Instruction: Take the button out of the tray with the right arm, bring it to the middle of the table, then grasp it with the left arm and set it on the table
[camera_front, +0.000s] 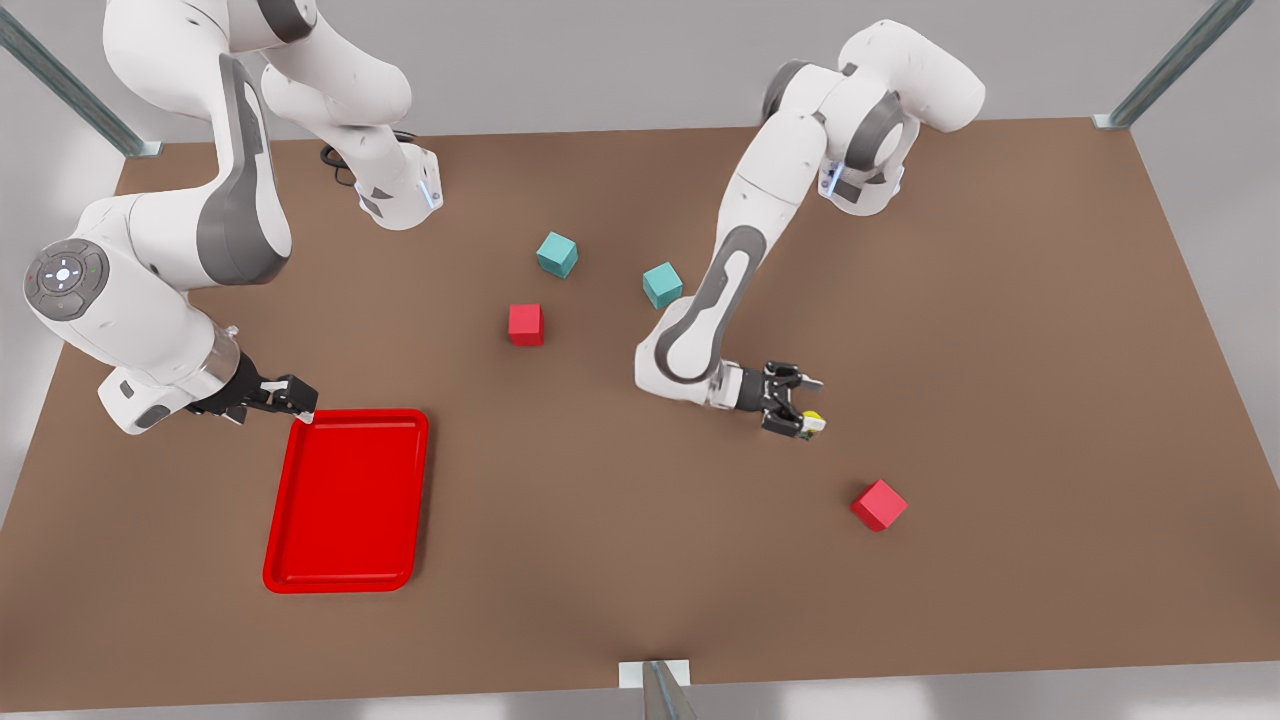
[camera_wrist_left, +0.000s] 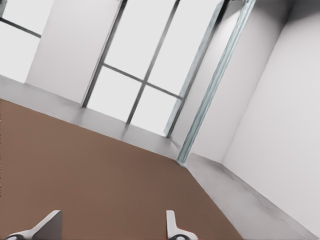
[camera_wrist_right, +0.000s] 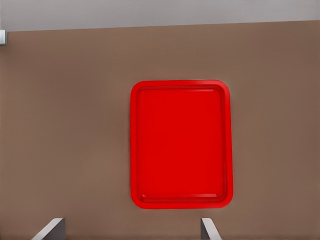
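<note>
Releasing seems the step in hand: the left gripper hangs low over the table near its middle, fingers spread, the button at one fingertip. Whether it touches the table is unclear. The right gripper waits, released, at the empty tray. Next, the left arm should lift clear.

No text, label, brand or number can be read anywhere (the arm's round control pad bears only small unreadable marks).
</note>
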